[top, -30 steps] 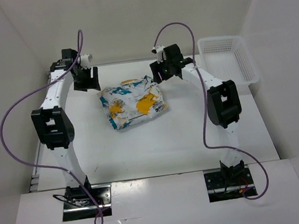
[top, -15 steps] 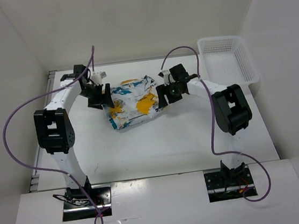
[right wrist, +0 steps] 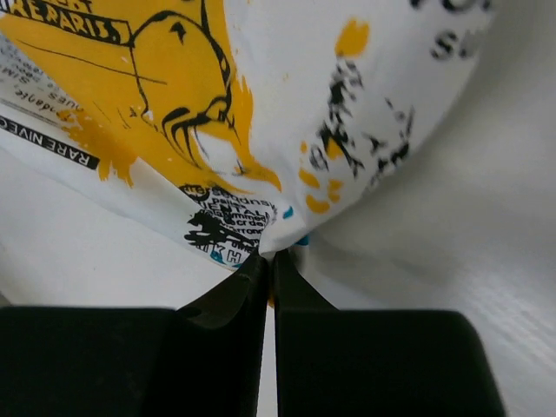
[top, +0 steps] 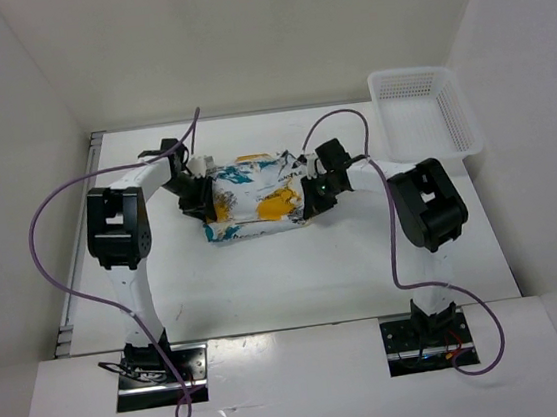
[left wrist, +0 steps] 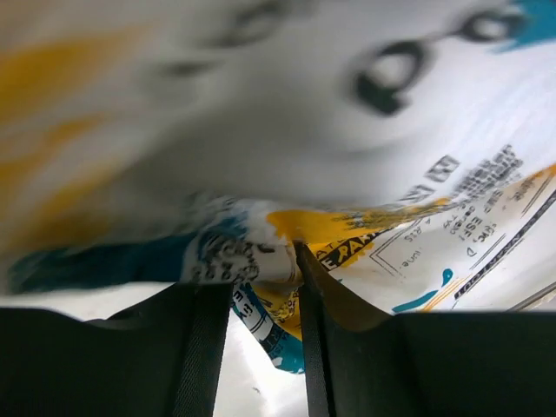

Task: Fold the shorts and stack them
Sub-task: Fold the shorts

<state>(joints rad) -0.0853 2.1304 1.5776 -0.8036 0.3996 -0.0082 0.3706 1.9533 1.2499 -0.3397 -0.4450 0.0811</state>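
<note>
- Item: soft white fabric shorts point(top: 252, 196) with a busy teal-blue, yellow-orange and black print. They lay as a crumpled, roughly rectangular bundle on the far-middle part of the table, between the two hands.
- Left hand point(top: 191, 193): set at the bundle's left edge. Its wrist view showed the two black fingers still part open around a thick printed fold, so it was not yet grasping the shorts.
- Right hand point(top: 309, 197): set at the bundle's right edge. Its fingers were pinched almost together on a thin corner of the cloth, held at the very tips.
- Risk, right side: the pinch looked shallow. A quick lift or sideways pull could let the corner slip out, dropping that side and spoiling the fold.
- Risk, left side: the hold seemed about to take in several layers. That could drag the whole bundle along, so the cloth bunched instead of folding flat.
- Risk, both sides: an uneven pull between the hands could twist the fabric.
- Surface: flat, smooth, matt white table point(top: 296, 277). Cloth would probably slide on it easily.
- Fitting: white plastic mesh basket point(top: 409, 73) at the far right corner, well apart from the shorts.
- Room: plain white walls point(top: 268, 28) on three sides, with purple cables point(top: 51, 244) looping from each arm.
</note>
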